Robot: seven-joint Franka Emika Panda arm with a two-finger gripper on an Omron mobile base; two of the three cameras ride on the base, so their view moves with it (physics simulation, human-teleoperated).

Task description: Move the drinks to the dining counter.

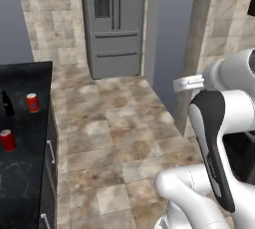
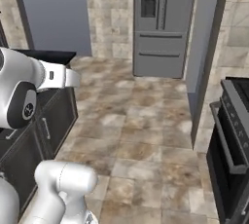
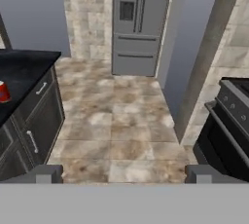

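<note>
At the bottom of the hand view the gripper (image 3: 124,173) has its two finger tips set far apart near the lower left and lower right, jaws wide open with nothing between them, which suits an arm that is between pickups and carrying nothing.

It looks along the tiled floor (image 3: 116,116) rather than down at a work surface, so I judge the base is travelling or turning, not reaching.

At the left edge of the left base view lies a glossy black counter (image 1: 25,173) with grey drawer fronts. On it stand a red can (image 1: 7,140) nearest, a second red can (image 1: 33,102) further back, and a slim dark bottle (image 1: 6,103) just left of that one, all upright and apart from each other. Whether this is the dining counter or the shorter block I cannot tell.

One can shows at the left edge of the hand view.

At the right, a dark oven (image 3: 226,130); farthest, top centre, a steel refrigerator (image 1: 113,24).
</note>
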